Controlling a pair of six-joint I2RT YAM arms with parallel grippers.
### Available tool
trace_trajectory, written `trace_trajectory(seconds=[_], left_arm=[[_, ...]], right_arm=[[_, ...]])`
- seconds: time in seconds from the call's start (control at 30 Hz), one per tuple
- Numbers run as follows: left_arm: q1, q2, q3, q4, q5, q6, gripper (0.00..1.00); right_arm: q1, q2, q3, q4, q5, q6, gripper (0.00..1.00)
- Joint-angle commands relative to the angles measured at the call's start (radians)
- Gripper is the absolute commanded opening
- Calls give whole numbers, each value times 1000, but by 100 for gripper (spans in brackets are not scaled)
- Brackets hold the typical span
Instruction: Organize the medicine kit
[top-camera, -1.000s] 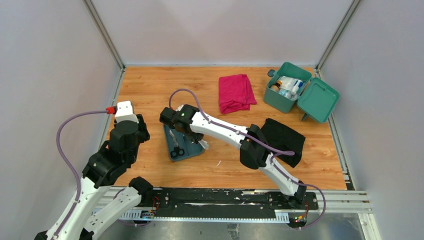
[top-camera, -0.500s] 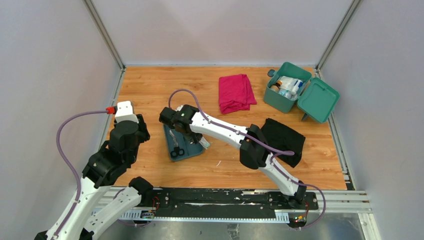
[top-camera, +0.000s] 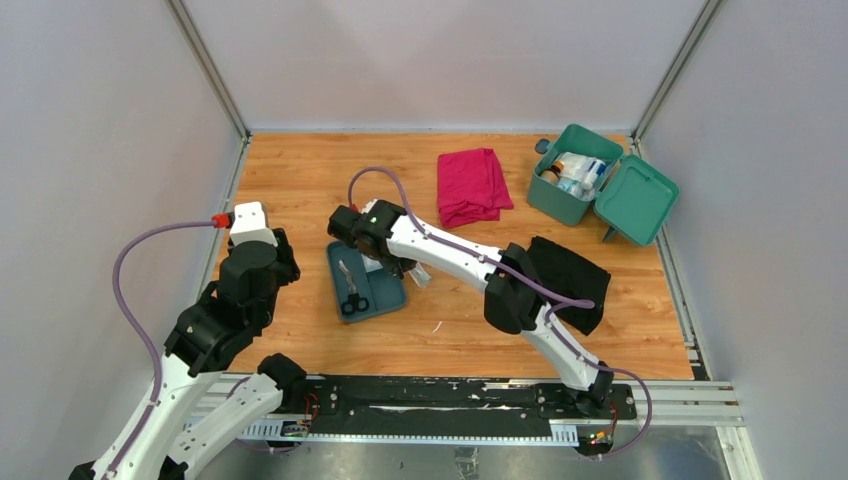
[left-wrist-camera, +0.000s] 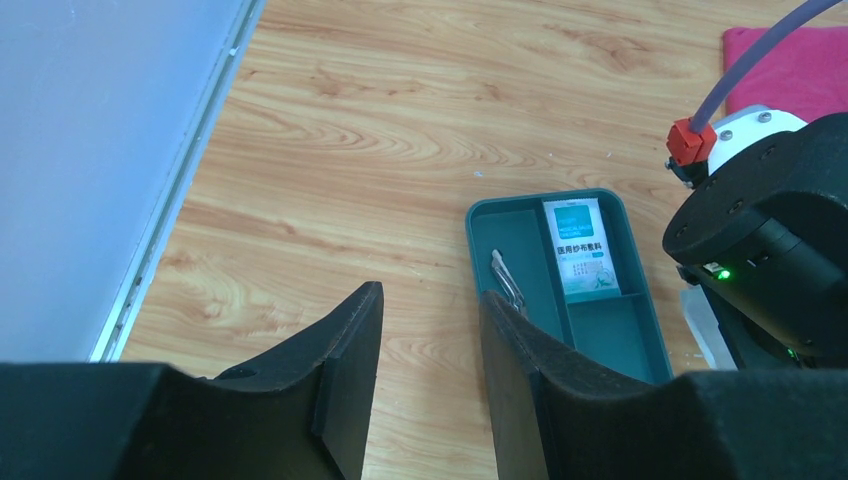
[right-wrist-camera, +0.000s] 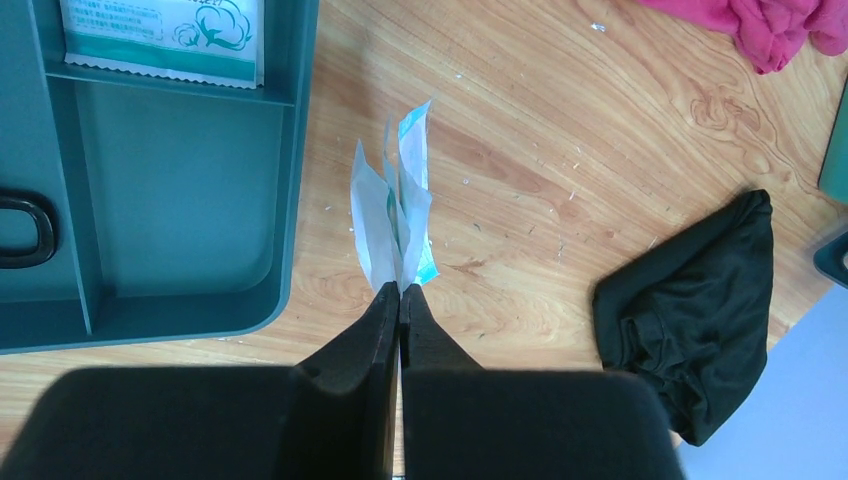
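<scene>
A dark teal divided tray (top-camera: 385, 300) lies on the wooden floor left of centre. It holds scissors (top-camera: 350, 295) and a white and green packet (left-wrist-camera: 580, 245). My right gripper (top-camera: 412, 275) is shut on thin white and blue sachets (right-wrist-camera: 400, 215) and holds them just right of the tray (right-wrist-camera: 150, 180). My left gripper (left-wrist-camera: 430, 335) is open and empty, above bare wood to the left of the tray (left-wrist-camera: 640, 330). A green medicine box (top-camera: 575, 190) stands open at the back right with bottles and packets inside.
A pink cloth (top-camera: 470, 185) lies behind the tray, towards the box. A black cloth (top-camera: 570, 280) lies at the right, seen also in the right wrist view (right-wrist-camera: 690, 320). The box lid (top-camera: 635, 200) hangs open to the right. Grey walls enclose the table.
My right gripper has moved slightly right, with the sachets still in it. The left arm has not moved.
</scene>
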Motion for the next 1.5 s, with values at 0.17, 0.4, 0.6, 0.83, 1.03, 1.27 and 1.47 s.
trace_trajectory(seconds=[0.17,0.4,0.6,0.83,1.03,1.27,1.47], left_arm=[[3,4,-11,-1,-13,-18,46],[3,5,-13,2,-11,-18,46],[3,5,-13,2,-11,-18,46],[3,7,-14,4,-10,-18,46],[3,7,-14,3,-7,-16,47],[3,5,-14,3,-3,-15,47],[3,6,-14,3,-2,-14,47]], right_arm=[[-1,22,42,-29,-21,21,0],[-1,34,40,-6,-75,23,0],[0,38,38,3,-97,24,0],[0,34,37,29,-143,23,0],[0,32,37,46,-165,25,0],[2,32,34,73,-208,28,0],[2,33,27,94,-239,28,0]])
